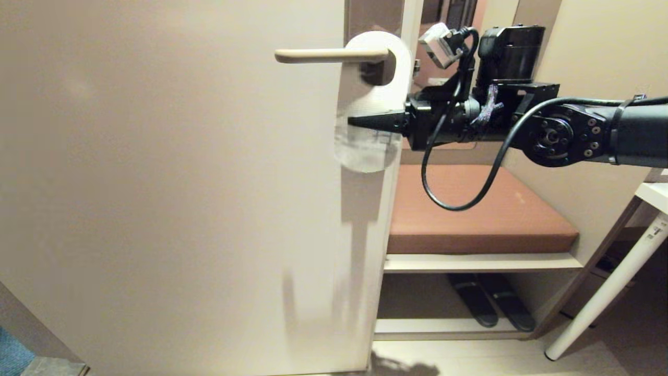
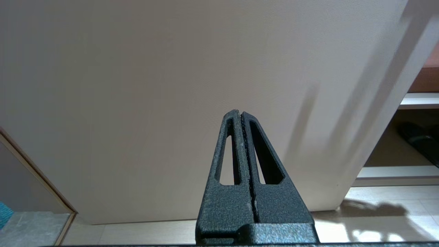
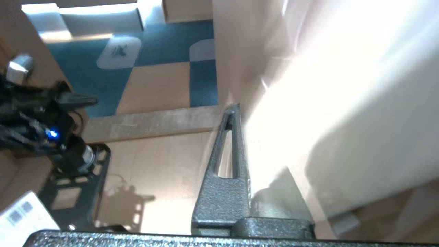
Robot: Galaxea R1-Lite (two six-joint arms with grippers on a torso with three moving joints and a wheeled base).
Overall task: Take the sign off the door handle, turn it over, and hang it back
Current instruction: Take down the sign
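White-faced, the sign (image 1: 371, 104) hangs by its hole on the door handle (image 1: 330, 55), upper middle of the head frame, flat against the cream door (image 1: 172, 183). My right fingers (image 1: 360, 121) reach in level from the right and are clenched on its lower half; my left fingers (image 2: 242, 118) are pressed together on nothing, parked low before the door. Pulling sideways could snag the hole on the lever, bending the card or slipping it from my pinch. Any print is unreadable, and in my right wrist view glare swallows the sign and hides one finger.
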